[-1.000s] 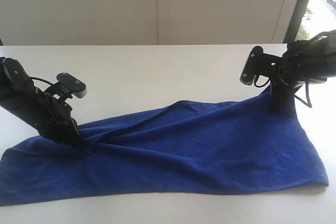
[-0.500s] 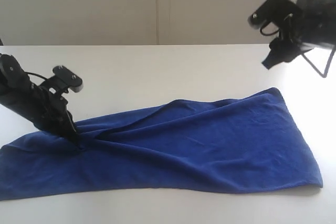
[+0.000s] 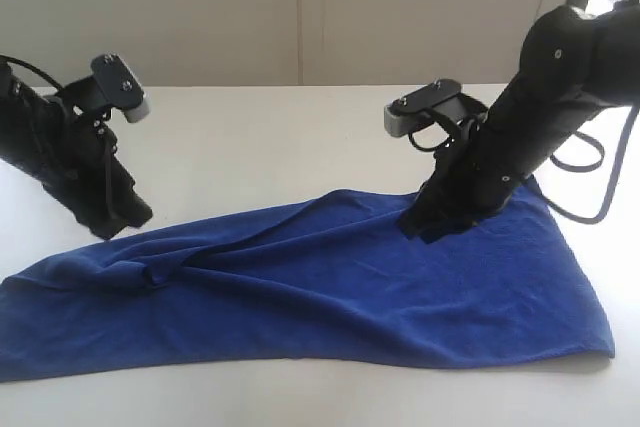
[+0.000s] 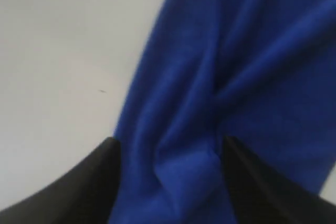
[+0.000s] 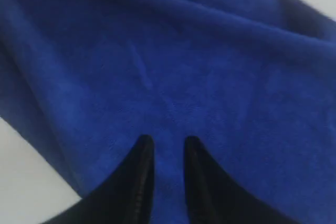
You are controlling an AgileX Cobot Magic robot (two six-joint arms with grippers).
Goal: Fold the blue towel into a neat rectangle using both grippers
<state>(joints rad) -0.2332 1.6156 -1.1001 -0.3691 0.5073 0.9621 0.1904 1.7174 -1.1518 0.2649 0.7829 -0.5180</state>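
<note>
Blue towel (image 3: pixel 350 287) lies rumpled on the white table (image 3: pixel 280 137): left gripper (image 3: pixel 125 219) has released it, jaws apart; right gripper (image 3: pixel 425 227) hovers above its right part, nearly closed, so a regrasp seems underway.

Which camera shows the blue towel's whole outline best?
The exterior view: the blue towel lies spread on the table, nearly its whole outline visible. The left wrist view shows only a bunched fold, the right wrist view just a flat patch.
</note>
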